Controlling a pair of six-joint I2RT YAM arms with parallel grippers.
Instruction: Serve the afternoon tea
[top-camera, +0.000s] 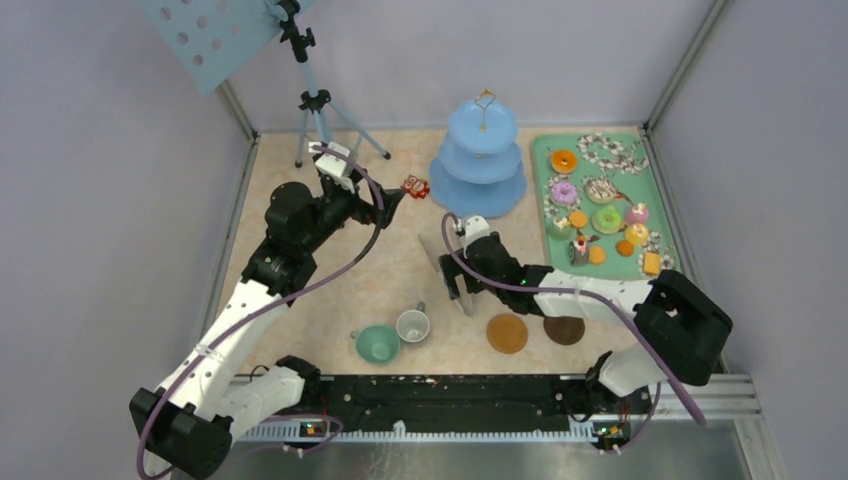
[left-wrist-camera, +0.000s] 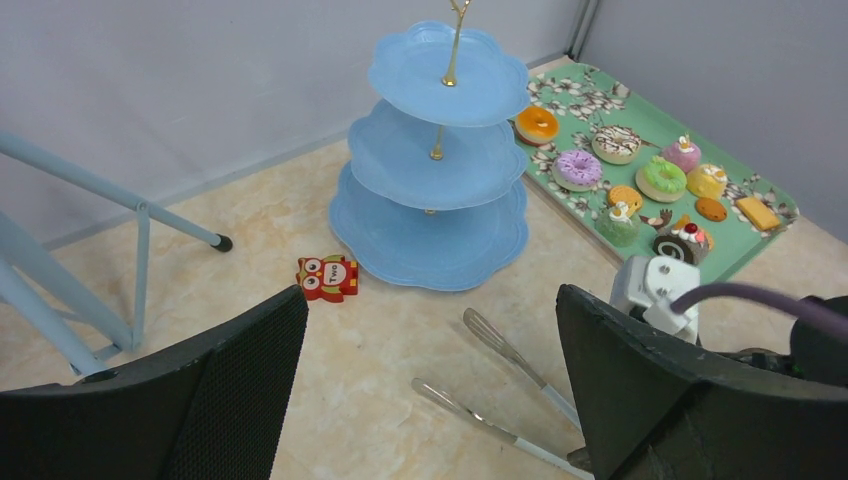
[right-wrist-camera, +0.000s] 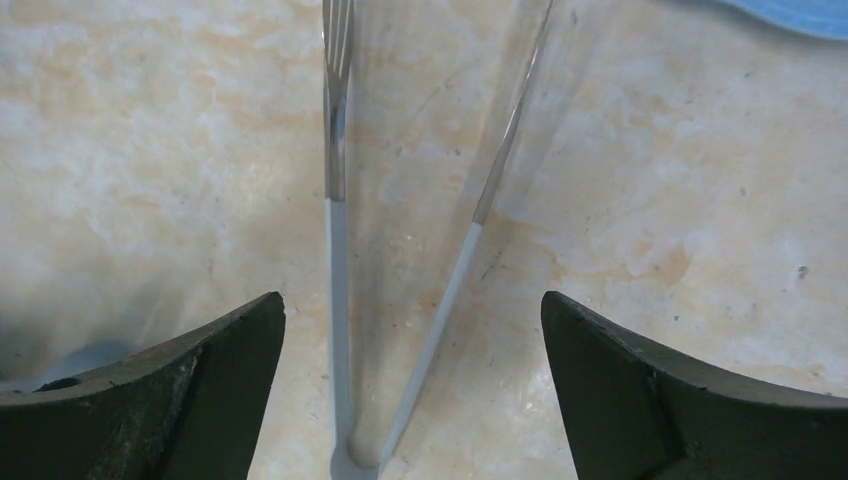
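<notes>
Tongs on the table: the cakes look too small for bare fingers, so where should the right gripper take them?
Grip the tongs across both pale handle arms, near the joined end, coming straight down. They lie flat, spread in a V between the fingers of the open right gripper, so closing should squeeze them together.

A light-blue three-tier stand (top-camera: 470, 190) with a gold centre rod stands upright at the back of the beige surface (top-camera: 400, 270), all three tiers empty. Just to its right, small colourful donuts, cupcakes and orange biscuits (top-camera: 564, 160) sit crowded on a green floral tray (top-camera: 541, 215). Near the front, a teal cup (top-camera: 378, 344) and a grey-white cup (top-camera: 412, 325) stand upright side by side. Two round brown coasters (top-camera: 507, 333) lie flat to their right, the lighter one nearer the cups.
</notes>
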